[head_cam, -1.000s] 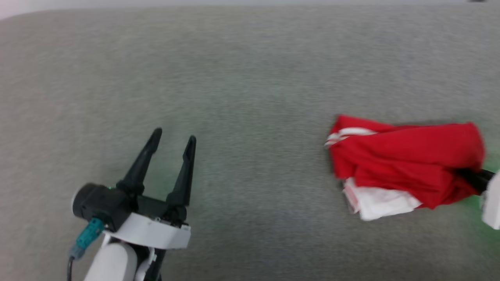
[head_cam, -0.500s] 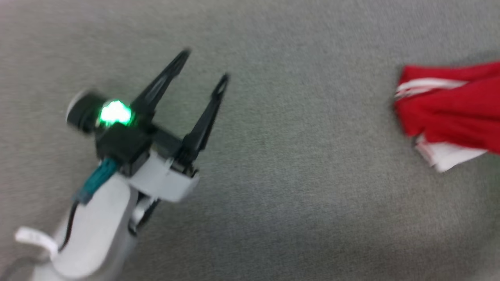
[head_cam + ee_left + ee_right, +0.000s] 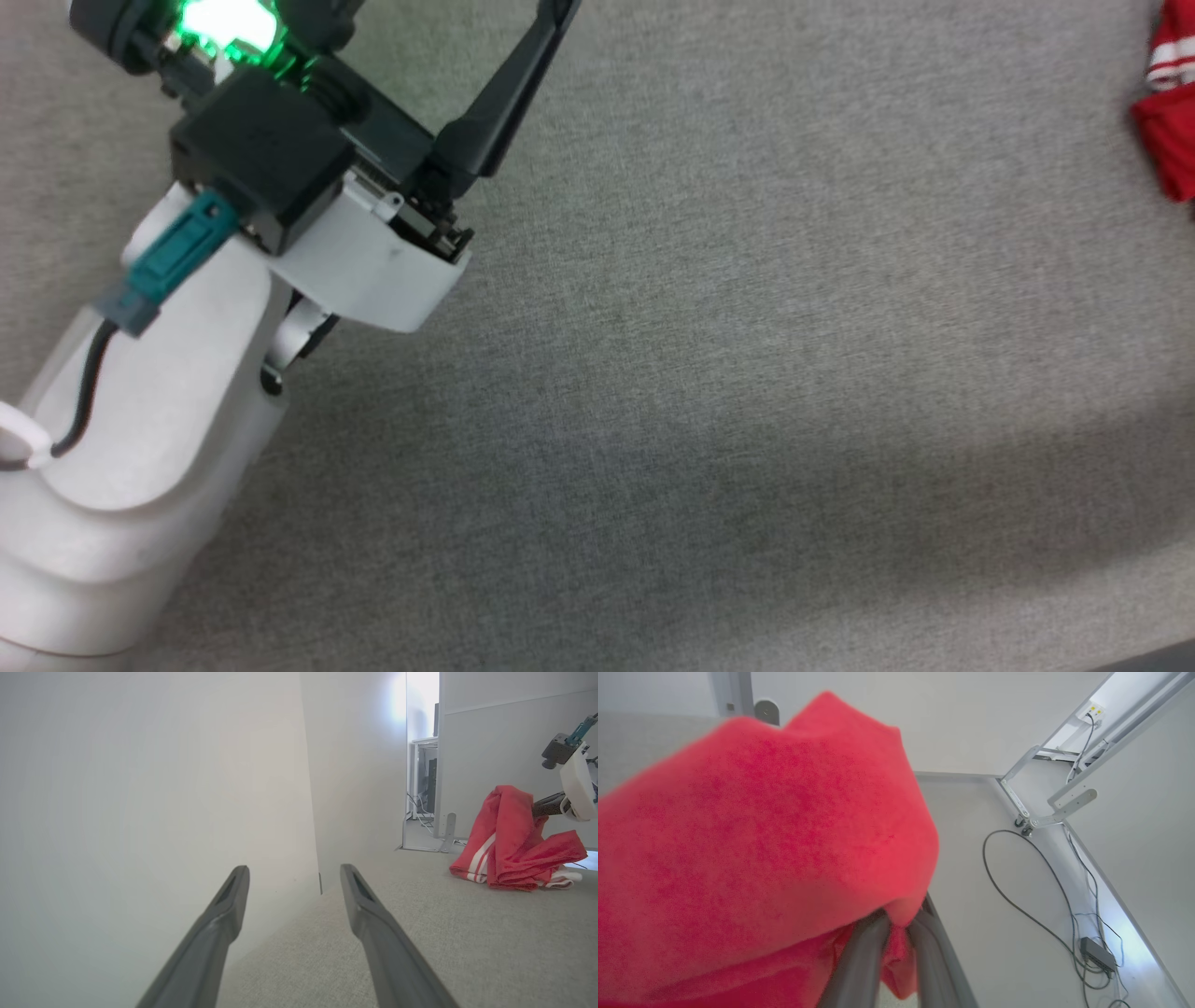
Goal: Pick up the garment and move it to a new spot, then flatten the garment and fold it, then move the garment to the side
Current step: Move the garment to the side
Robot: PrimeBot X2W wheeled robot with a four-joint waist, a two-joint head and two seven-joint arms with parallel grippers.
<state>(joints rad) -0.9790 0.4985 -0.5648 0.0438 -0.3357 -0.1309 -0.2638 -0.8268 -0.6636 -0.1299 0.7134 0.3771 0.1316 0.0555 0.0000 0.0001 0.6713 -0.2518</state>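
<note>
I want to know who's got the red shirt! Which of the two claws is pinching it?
The right gripper: it is pinched shut on a fold of the garment. The left gripper stands wide open and holds nothing.

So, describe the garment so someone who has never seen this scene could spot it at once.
On the grey fabric surface, look to the right of the left wrist view, before the pale partition. The garment is the bunched red shirt there, white-striped along one edge, its top pinched by the right gripper. Its bright red stands out from the grey and white around.
</note>
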